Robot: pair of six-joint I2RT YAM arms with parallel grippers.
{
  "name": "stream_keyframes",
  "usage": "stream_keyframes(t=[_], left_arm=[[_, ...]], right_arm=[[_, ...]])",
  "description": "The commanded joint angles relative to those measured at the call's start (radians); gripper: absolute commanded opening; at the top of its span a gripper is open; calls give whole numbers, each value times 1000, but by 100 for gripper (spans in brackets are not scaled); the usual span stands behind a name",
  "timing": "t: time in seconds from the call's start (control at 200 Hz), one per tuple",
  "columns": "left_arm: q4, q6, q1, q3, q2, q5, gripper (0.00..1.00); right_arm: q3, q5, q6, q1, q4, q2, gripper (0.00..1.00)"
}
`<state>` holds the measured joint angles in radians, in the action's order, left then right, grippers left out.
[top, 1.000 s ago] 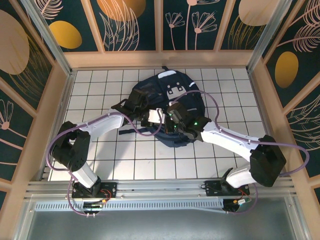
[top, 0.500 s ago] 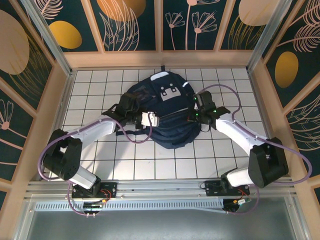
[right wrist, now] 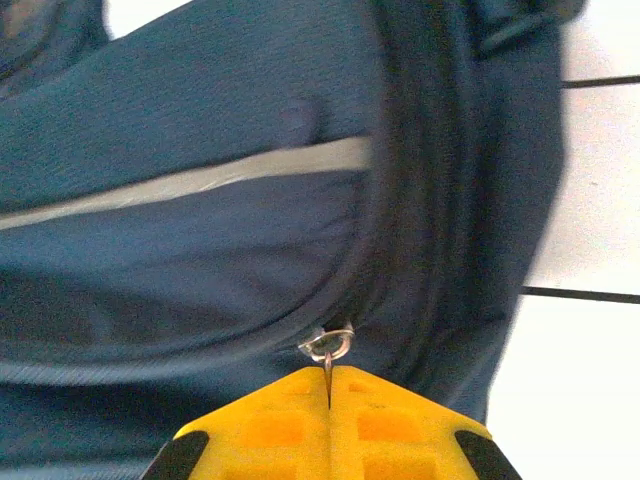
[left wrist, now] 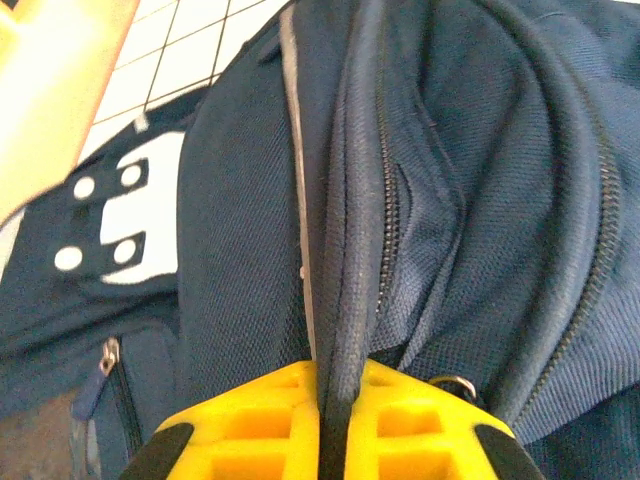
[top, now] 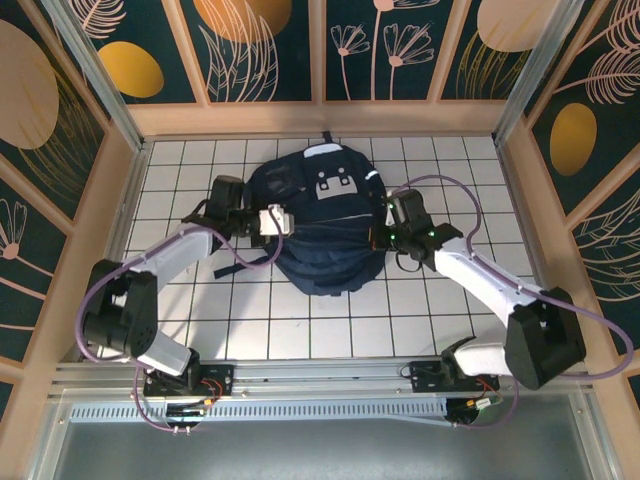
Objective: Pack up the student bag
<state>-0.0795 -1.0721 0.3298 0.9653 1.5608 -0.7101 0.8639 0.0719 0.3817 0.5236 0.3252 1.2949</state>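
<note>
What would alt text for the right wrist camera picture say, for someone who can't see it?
The right end effector, two yellow fingers pressed together, pinches a small metal zipper pull on the navy student bag. A grey reflective strip crosses the fabric; white tiled table shows at right.

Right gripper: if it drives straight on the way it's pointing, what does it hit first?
The student bag. The right gripper is shut on the zipper pull, and the bag's zipper seam and navy fabric lie directly ahead of it, apparently with no gap, though depth is hard to judge.
</note>
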Motion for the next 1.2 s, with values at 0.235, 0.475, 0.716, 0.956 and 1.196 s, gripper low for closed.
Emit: stream_keyframes(t=[0.235, 0.475, 0.716, 0.956, 1.196], left_arm=[[-173, 4, 10, 25, -133, -63, 99], [-42, 256, 226, -1, -123, 204, 99], [-176, 184, 242, 155, 40, 256, 85], [-212, 170, 262, 232, 113, 258, 60], [-238, 128, 284, 233, 146, 307, 0]], right_arm=[[3, 132, 29, 128, -87, -13, 0], [6, 240, -23, 142, -166, 1, 0], [10, 276, -33, 153, -160, -6, 0], [2, 255, -26, 192, -151, -6, 0], [13, 211, -42, 196, -118, -3, 0]])
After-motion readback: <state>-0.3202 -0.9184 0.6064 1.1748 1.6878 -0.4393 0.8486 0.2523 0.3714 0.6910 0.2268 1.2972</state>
